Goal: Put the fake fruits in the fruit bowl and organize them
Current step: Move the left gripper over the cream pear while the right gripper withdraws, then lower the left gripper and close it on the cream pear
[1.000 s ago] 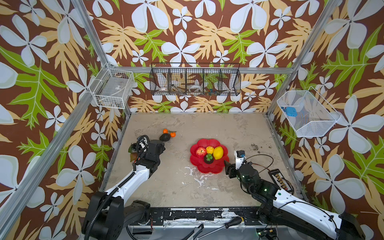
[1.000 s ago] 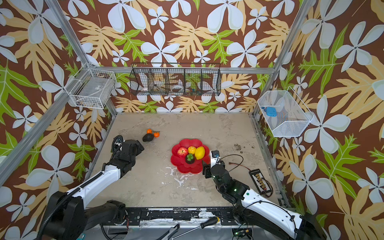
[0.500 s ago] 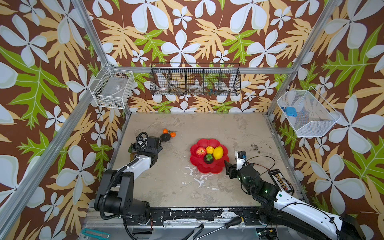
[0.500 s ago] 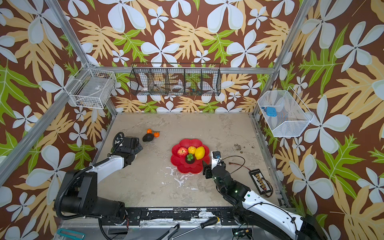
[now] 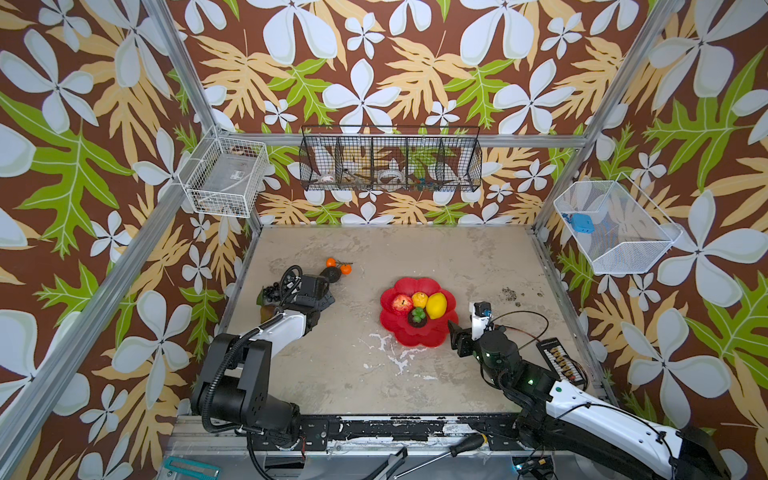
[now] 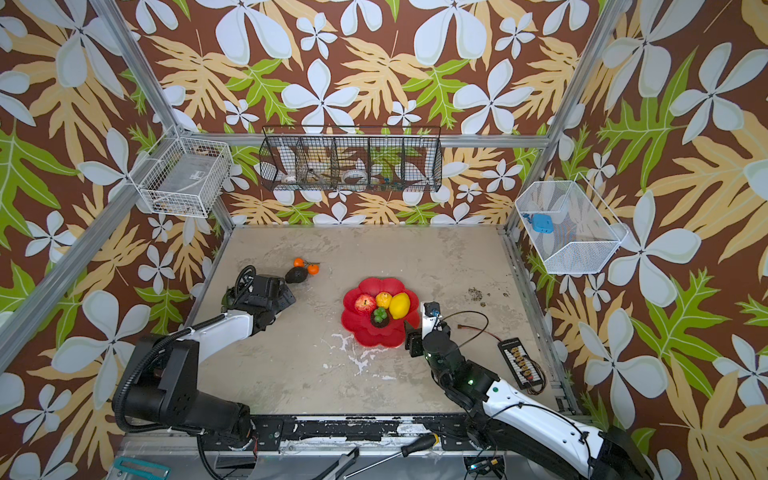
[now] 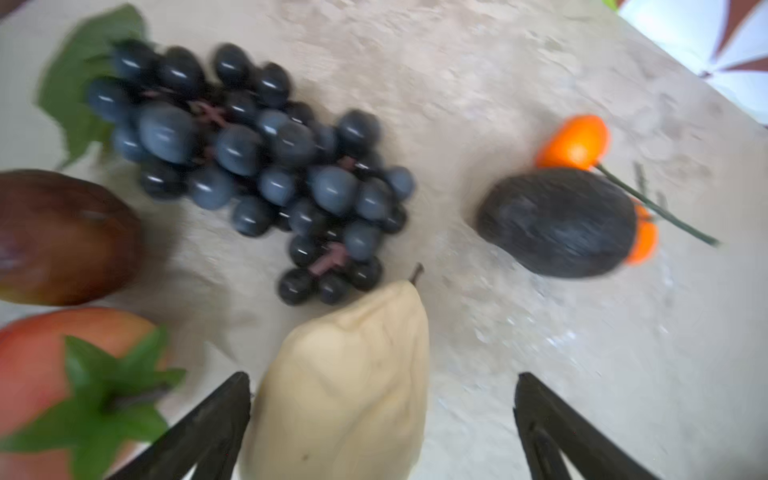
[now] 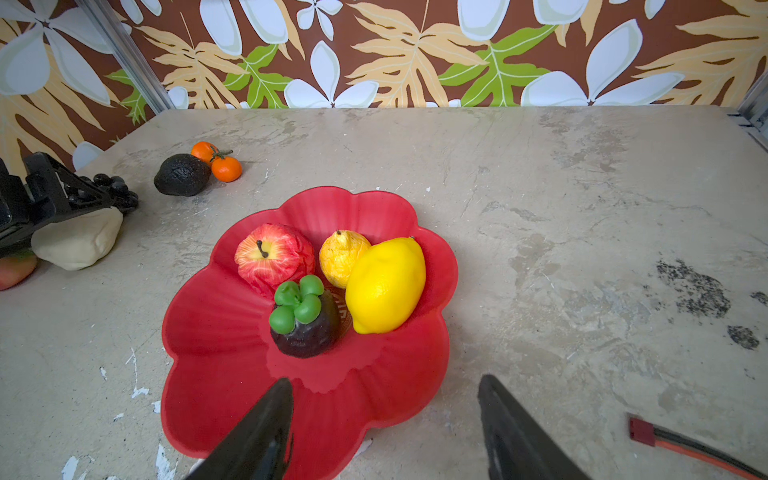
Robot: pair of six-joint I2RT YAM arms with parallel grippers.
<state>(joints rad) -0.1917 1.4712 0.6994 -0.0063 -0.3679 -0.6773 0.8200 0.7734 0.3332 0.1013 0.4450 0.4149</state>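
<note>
Currently: left hand (image 7: 382,374) is spread wide and empty, low over the desk (image 7: 540,83).

- Between its fingers: the cream pear (image 7: 349,332), close against one finger with a gap to the other, stem pointing away from the palm.
- Just past the pear's tip: the grape bunch (image 7: 266,166).
- Farther ahead, on the gap side: the avocado (image 7: 557,222) against the two oranges (image 7: 575,141).

Step in hand, as I judge it: take the pear. Shift sideways to centre the thick body before closing, or the smooth taper may slip forward into the grapes. Then lift straight up.

Well apart from this hand, across the desk, sits the fruit bowl (image 8: 224,365). It holds an apple (image 8: 272,257) and a lemon (image 8: 386,284), and its near petals are bare. The right hand (image 8: 384,380), spread and empty, hovers at that rim, so bring the pear in clear of it.
</note>
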